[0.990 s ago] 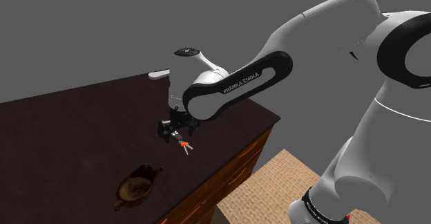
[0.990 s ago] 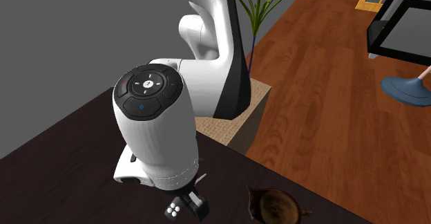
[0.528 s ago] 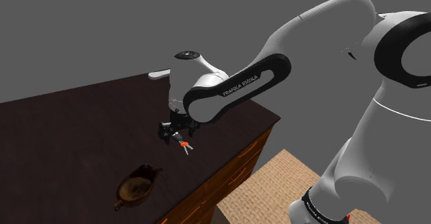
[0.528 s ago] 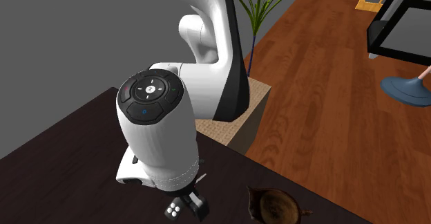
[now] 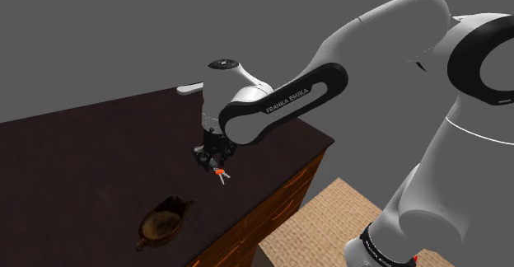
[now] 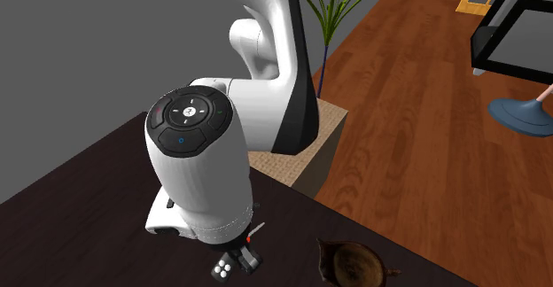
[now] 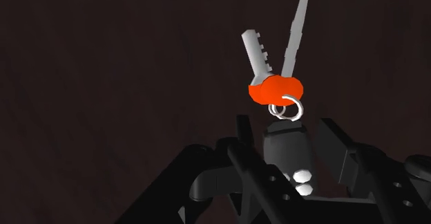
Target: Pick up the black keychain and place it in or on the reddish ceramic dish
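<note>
The keychain point(image 7: 277, 90) lies on the dark wooden table point(image 5: 91, 146): a black fob, a small ring, an orange cap and two silver keys pointing away from the hand. My gripper point(image 7: 286, 145) is down at the table and still partly open around the black fob, one finger on each side of it. In the shoulder view the gripper point(image 5: 212, 158) stands over the keychain point(image 5: 220, 173), near the table's right edge. The reddish-brown dish point(image 5: 163, 221) sits nearer the front edge, apart from the gripper, and also shows as the dish point(image 6: 354, 265) beside the gripper point(image 6: 245, 260).
The table's edge point(image 5: 272, 203) drops off just right of the keychain, with drawer fronts below and a woven rug point(image 5: 329, 224) on the floor. A white object point(image 5: 189, 89) rests at the far corner. A potted plant point(image 6: 332, 11) stands behind the arm.
The fingers, wide apart a second ago, have partly closed in on the black fob. The hand has stayed low over the keychain, and the keys and dish have not moved.
</note>
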Available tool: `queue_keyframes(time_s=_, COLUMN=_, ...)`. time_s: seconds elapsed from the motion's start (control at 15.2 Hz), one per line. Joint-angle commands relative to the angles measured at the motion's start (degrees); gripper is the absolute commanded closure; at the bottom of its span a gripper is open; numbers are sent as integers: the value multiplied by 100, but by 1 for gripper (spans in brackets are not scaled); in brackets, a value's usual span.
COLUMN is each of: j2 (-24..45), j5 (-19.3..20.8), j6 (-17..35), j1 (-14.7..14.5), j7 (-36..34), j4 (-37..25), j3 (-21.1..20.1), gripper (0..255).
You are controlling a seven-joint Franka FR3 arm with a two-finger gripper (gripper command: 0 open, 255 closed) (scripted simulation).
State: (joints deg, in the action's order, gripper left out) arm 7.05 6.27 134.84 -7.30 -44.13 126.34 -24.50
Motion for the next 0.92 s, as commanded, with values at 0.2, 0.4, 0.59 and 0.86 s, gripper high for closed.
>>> queue_keyframes(time_s=0.2, j2=-20, j5=-52, j6=-20, j1=-10, j7=29, j4=-6, j3=-21, gripper=255)
queue_keyframes(time_s=0.4, j2=-171, j5=-155, j6=-234, j1=5, j7=104, j4=-87, j3=-38, gripper=255)
queue_keyframes(time_s=0.59, j2=-312, j5=-247, j6=-451, j1=17, j7=172, j4=-178, j3=-48, gripper=255)
queue_keyframes(time_s=0.86, j2=-483, j5=-353, j6=-743, j1=28, j7=251, j4=-318, j3=-54, gripper=255)
